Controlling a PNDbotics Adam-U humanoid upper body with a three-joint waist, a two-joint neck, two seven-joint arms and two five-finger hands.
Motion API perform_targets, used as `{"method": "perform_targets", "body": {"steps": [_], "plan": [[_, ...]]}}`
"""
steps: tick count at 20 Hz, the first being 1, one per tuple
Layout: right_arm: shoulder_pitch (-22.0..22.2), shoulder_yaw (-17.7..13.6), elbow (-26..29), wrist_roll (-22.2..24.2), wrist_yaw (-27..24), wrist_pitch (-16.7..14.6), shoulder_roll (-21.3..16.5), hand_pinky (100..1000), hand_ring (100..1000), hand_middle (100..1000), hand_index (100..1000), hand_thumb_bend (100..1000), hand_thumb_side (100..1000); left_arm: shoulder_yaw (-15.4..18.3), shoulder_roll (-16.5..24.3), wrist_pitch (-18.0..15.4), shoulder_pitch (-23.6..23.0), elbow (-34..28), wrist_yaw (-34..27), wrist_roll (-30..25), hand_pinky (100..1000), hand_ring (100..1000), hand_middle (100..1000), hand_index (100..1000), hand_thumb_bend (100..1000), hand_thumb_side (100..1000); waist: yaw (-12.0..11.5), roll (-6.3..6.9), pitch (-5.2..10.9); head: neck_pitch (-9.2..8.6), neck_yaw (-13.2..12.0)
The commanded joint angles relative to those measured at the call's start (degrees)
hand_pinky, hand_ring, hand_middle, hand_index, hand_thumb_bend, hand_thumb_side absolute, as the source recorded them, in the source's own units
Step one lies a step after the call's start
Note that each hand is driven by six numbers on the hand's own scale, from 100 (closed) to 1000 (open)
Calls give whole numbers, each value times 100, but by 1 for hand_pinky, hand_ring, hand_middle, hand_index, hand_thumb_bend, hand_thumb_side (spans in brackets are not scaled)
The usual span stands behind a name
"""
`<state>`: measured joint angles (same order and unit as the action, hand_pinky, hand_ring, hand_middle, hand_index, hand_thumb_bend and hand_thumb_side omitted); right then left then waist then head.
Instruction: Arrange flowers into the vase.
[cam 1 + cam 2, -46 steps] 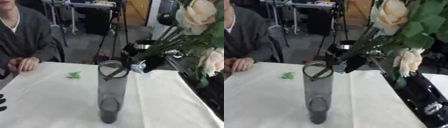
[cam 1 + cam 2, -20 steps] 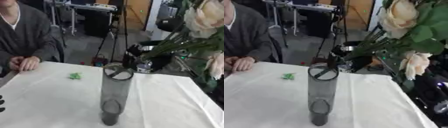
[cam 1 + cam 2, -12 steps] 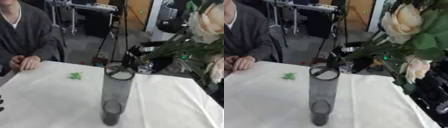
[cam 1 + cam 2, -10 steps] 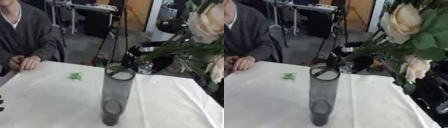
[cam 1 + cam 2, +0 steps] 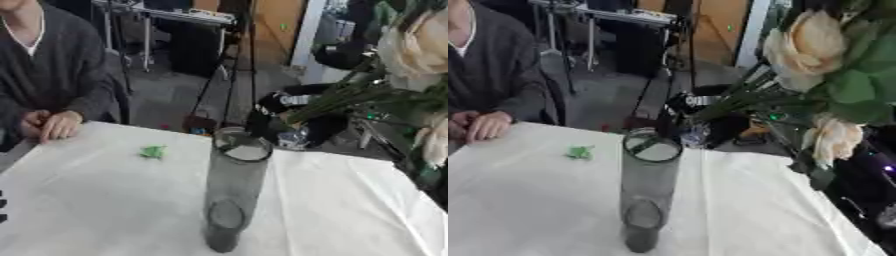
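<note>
A tall grey see-through vase (image 5: 232, 200) stands upright in the middle of the white table (image 5: 87, 210). A bunch of cream roses (image 5: 807, 47) with green leaves hangs at the upper right, close to the camera. Its green stems (image 5: 341, 97) slant down and left to the vase's mouth, and one stem end shows inside the rim. My right hand (image 5: 280, 105), black with a pale band, is just behind the rim with its fingers curled round the lower stems. Of my left hand (image 5: 3, 204) only dark fingertips show at the lower left edge, spread apart.
A small green scrap (image 5: 154, 151) lies on the table to the left of the vase. The table's far edge runs just behind the vase, with dark stands and gear on the floor beyond it.
The flower heads have hardly moved. The vase has stayed put; the view itself has shifted slightly.
</note>
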<state>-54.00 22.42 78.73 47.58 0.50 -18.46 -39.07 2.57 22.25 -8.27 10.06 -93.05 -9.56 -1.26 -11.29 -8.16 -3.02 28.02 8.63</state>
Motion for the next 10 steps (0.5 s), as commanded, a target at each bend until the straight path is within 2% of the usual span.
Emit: {"method": "perform_targets", "body": {"steps": [1,10], "plan": [[-107,41,114,439,61,-537,-259,761,837,765,731,100,615,66,164,-9,33,-50,22,20,774,806,764,800,1000,756,22,19,80,-81,-21],[-37,283,118,439,209,-765,-403,792,852,782,759,100,659,98,224,-11,11,-34,54,44,776,806,763,799,1000,757,68,-110,112,-134,-59]]}}
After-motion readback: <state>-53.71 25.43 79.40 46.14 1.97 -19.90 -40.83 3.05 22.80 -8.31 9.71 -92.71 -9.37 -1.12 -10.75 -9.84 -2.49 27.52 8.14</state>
